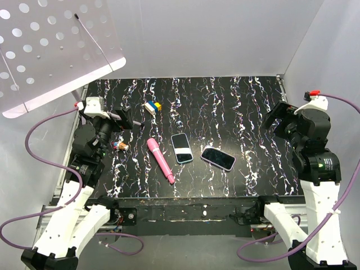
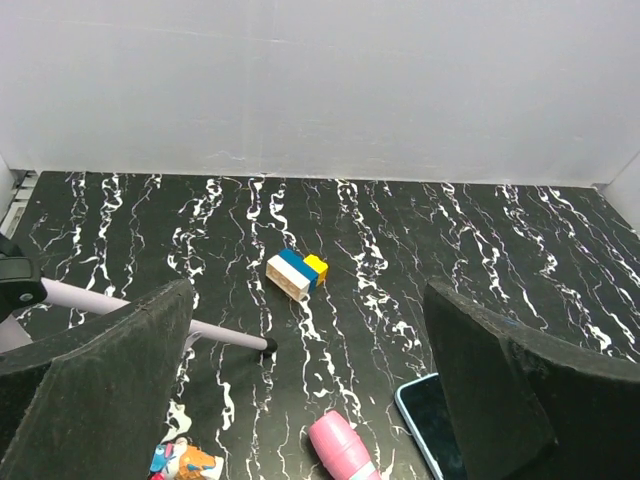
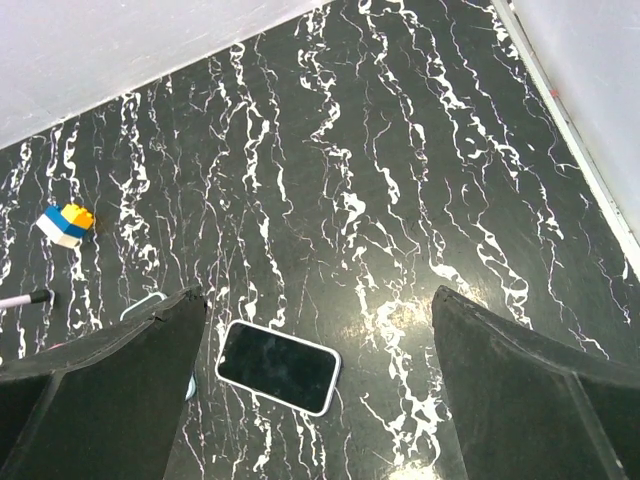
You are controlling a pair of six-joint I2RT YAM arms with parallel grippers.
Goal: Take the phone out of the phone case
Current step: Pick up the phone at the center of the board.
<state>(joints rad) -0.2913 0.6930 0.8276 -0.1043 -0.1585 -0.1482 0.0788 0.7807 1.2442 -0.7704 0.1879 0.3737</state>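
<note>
Two phones lie face up on the black marbled table (image 1: 242, 107). The one in a light blue case (image 1: 181, 148) is at the centre; its corner shows in the left wrist view (image 2: 425, 415). To its right lies the other, in a pale lilac-white case (image 1: 218, 158), which sits between and below my right fingers in the right wrist view (image 3: 277, 366). My left gripper (image 1: 128, 118) (image 2: 308, 330) hangs open at the left, above the table. The right gripper (image 1: 279, 121) (image 3: 320, 310) is open at the right side. Neither holds or touches anything.
A pink marker (image 1: 160, 161) (image 2: 340, 445) lies left of the blue-cased phone. Stacked white, blue and yellow bricks (image 1: 152, 107) (image 2: 296, 272) sit at the back. A small colourful toy figure lies near the left arm. A perforated white stand (image 1: 56, 45) overhangs the back left corner.
</note>
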